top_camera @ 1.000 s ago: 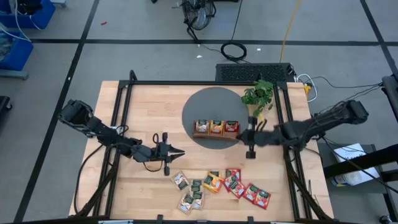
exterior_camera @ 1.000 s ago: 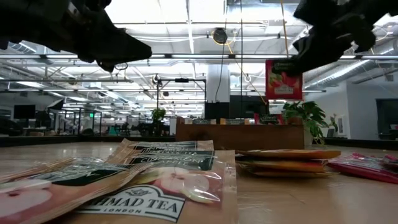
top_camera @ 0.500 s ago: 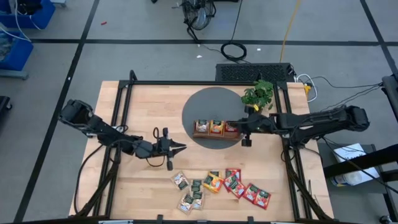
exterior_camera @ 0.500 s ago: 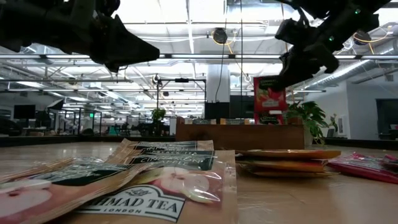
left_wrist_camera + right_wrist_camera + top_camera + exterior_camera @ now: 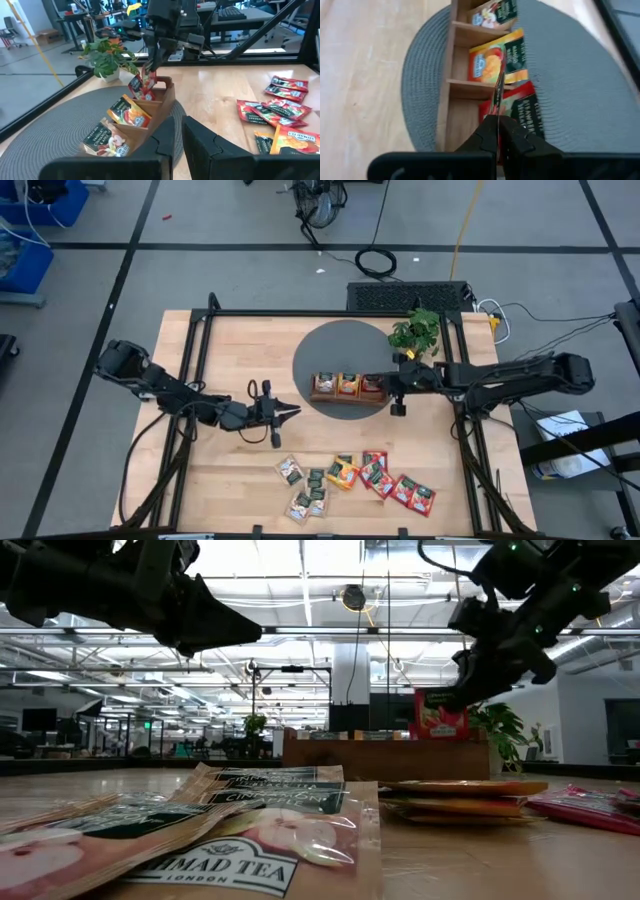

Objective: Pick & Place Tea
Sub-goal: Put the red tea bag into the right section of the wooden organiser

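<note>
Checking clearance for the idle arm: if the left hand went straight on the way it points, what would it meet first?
Probably the right arm; the left hand points toward its gripper, nothing showing between. Depth is unclear.

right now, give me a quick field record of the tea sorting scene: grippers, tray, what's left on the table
right gripper: shut on a red tea sachet, lowering it into the end compartment of the wooden tray
left gripper: holds nothing, hovers over bare table left of the tray
tray contents: one sachet in each of the other two compartments
loose sachets: scattered near the table's front edge
tray base: round grey mat
</note>
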Action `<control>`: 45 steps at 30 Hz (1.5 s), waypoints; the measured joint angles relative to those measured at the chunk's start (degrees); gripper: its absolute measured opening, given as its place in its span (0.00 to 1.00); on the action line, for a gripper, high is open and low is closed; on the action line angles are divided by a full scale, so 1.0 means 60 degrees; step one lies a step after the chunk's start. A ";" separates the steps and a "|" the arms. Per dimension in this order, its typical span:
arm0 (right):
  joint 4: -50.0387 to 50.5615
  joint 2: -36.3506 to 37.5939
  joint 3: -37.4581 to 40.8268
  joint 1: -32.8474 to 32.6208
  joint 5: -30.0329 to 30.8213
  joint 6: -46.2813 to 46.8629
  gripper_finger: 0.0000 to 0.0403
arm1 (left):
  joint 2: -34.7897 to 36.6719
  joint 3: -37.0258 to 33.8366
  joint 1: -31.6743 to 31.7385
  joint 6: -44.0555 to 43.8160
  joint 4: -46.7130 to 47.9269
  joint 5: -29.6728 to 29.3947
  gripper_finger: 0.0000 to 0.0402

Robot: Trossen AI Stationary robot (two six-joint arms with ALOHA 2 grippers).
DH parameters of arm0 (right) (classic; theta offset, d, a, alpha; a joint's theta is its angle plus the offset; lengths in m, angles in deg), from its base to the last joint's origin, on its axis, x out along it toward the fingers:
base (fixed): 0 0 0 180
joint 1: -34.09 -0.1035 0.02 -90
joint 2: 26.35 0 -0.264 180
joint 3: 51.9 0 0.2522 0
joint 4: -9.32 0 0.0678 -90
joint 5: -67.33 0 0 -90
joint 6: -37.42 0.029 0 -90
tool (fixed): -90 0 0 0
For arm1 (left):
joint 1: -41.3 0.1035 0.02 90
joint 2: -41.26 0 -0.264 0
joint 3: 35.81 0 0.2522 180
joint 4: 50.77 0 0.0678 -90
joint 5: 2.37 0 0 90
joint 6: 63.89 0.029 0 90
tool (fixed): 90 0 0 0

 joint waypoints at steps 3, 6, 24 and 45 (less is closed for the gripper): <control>-0.0336 0.0000 0.0261 0.0203 -0.0531 0.0005 0.00 | 0.0000 0.0000 0.0000 -0.0116 0.0001 0.0004 0.10; -0.0517 0.0000 0.0478 0.0349 -0.0785 0.0010 0.00 | 0.0000 0.0000 0.0000 -0.0201 0.0001 0.0004 0.10; -0.0507 -0.0025 0.0609 0.0555 -0.0758 0.0016 0.00 | 0.0000 0.0000 0.0000 -0.0103 -0.0003 0.0005 0.10; -0.0973 -0.0025 0.0609 0.0552 -0.0122 0.0233 0.15 | 0.0000 0.0004 0.0000 -0.0113 -0.0014 0.0004 0.10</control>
